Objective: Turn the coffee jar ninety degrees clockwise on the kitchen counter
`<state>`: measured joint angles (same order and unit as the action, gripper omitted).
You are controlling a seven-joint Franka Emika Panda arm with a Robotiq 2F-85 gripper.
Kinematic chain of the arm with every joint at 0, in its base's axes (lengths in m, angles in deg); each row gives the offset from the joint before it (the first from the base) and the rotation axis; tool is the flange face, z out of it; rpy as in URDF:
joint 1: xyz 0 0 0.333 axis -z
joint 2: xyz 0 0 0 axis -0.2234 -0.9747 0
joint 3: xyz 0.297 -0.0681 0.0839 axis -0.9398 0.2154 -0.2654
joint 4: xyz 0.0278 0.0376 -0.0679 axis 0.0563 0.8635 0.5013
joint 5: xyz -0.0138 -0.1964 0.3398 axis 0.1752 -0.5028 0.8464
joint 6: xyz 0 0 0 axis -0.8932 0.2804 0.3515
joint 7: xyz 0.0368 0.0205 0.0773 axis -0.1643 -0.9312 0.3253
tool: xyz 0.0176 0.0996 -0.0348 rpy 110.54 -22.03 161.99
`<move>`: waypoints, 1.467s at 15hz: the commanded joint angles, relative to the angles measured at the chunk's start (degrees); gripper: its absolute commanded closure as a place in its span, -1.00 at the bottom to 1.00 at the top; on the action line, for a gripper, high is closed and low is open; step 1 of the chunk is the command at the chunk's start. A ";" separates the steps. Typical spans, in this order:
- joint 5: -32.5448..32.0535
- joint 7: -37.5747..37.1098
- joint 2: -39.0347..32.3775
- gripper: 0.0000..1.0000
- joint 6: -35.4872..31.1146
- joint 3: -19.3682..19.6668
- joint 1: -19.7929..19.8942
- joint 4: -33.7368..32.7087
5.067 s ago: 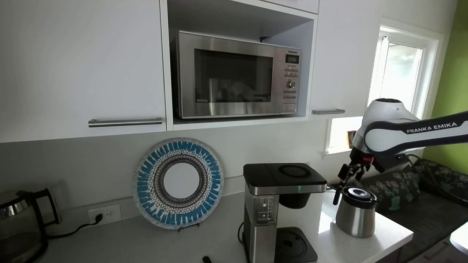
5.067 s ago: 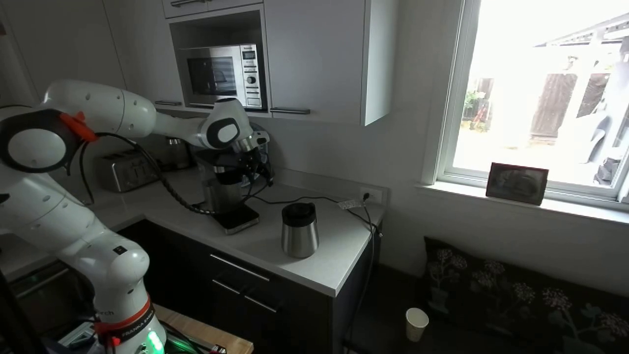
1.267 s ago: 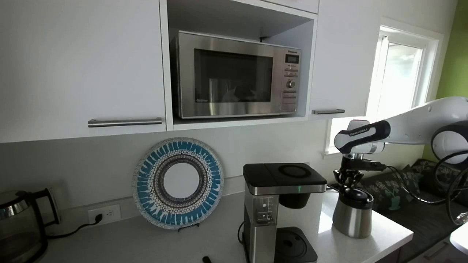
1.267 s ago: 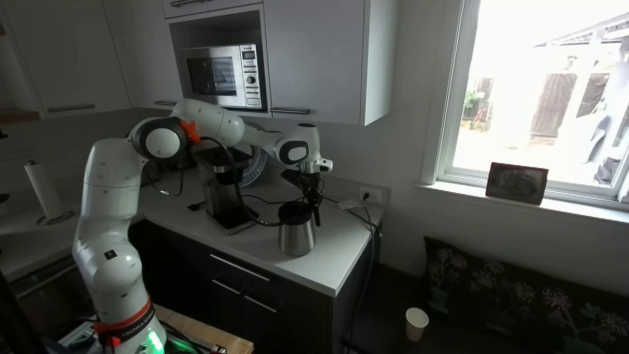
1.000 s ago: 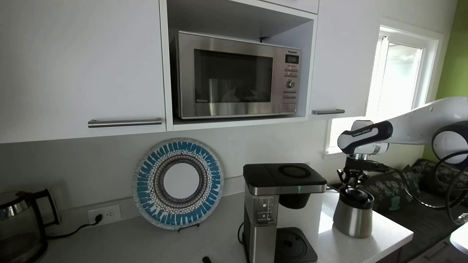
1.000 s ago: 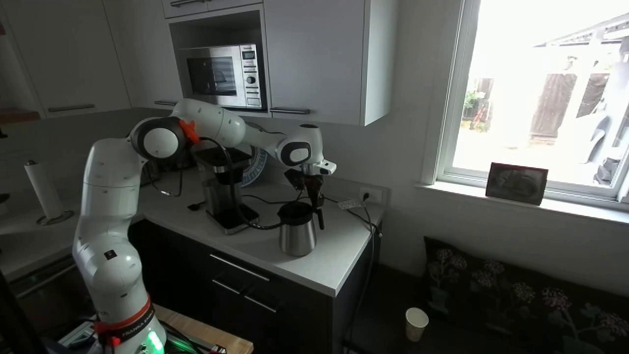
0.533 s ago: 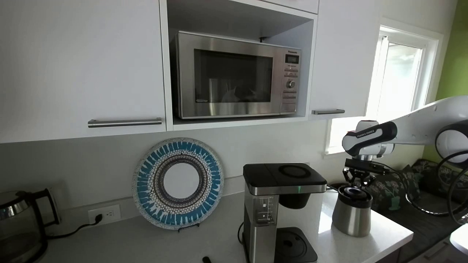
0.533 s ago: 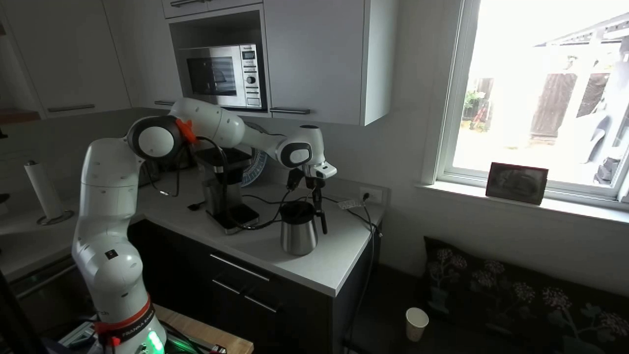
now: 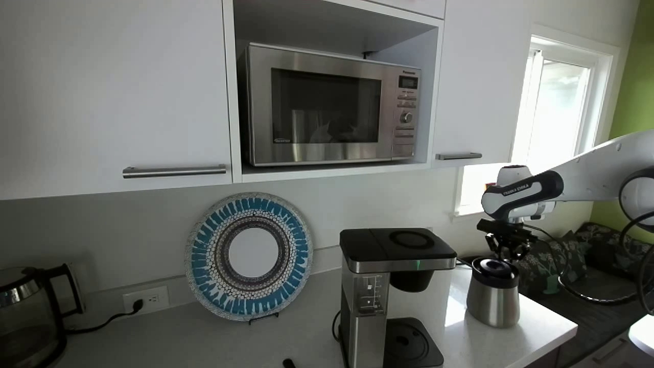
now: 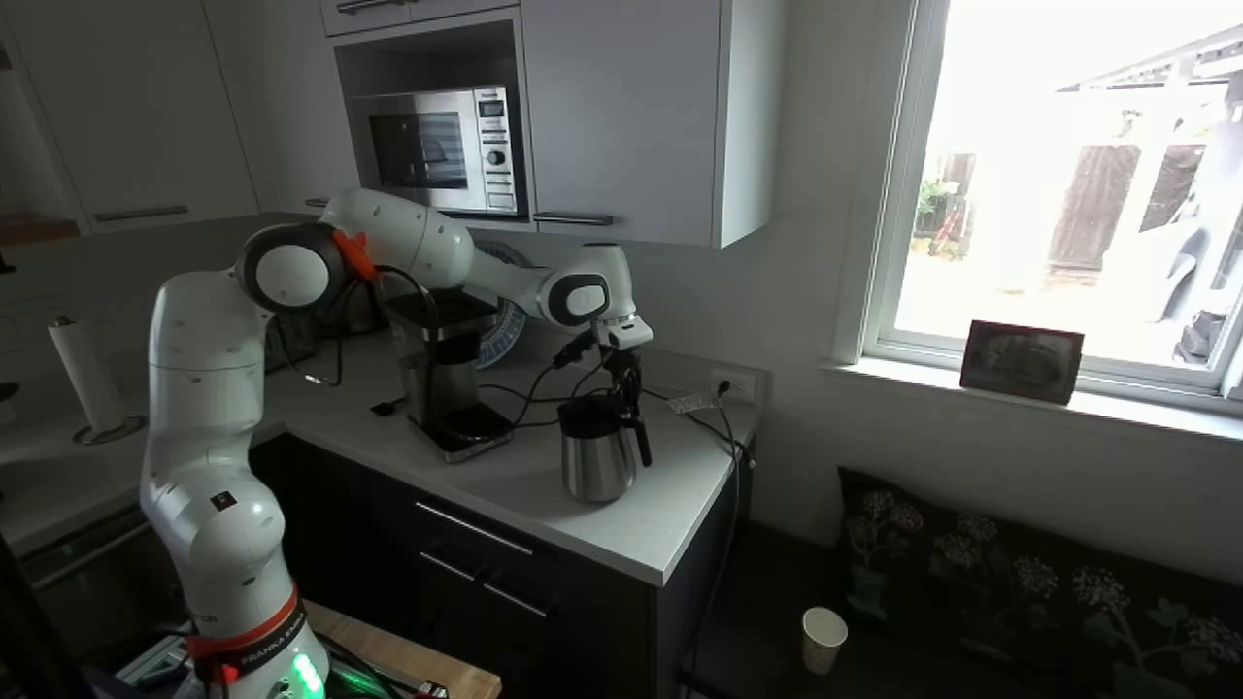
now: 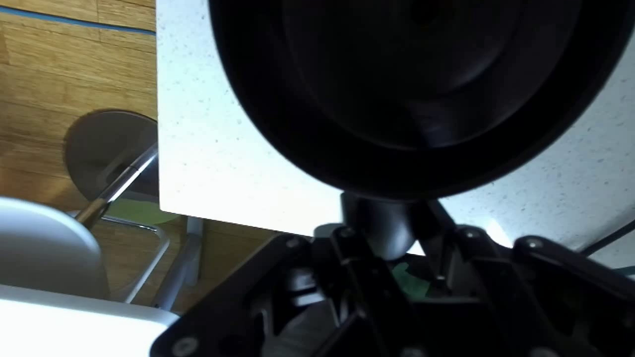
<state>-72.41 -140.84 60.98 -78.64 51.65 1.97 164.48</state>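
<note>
White wall cupboards hang over a pale kitchen counter, both running out of sight at the left edge in an exterior view. Near the counter's end corner the stainless-steel coffee carafe stands upright, its black lid cropped by the top of the wrist view and too dark there for much detail to read. The gripper hangs beside the lid with its fingers pinching the handle from both sides, though shadow makes the line of contact hard to trace. Seen in an exterior view, that handle is hidden behind the steel body, the fingertips blend with the lid, and the arm is cut off by the right edge. The coffee maker near the carafe loses its base to the bottom edge in an exterior view; a decorative plate is mostly hidden behind it in an exterior view. At the far left a glass coffee pot is cropped, and a small dark tip pokes in from below, too little to name. Low in the wrist view, the gripper covers all but a scrap of a green patch, and a white surface is cut off at the lower left corner.
</note>
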 commanded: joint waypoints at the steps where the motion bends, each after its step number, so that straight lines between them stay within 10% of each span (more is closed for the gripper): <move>1: -0.79 -5.07 1.87 0.83 0.44 0.25 -0.42 2.20; 7: 0.67 -5.86 2.33 0.83 -1.34 -0.06 0.39 3.93; 8: 0.38 -5.91 2.51 -0.16 -2.09 0.01 0.39 4.13; 14: 0.00 -0.95 6.11 -0.94 -2.99 -0.39 0.84 5.48; 22: -4.54 24.58 15.36 -1.00 -0.29 -0.99 0.97 10.45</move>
<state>-74.92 -123.54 71.02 -79.64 51.57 2.48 170.13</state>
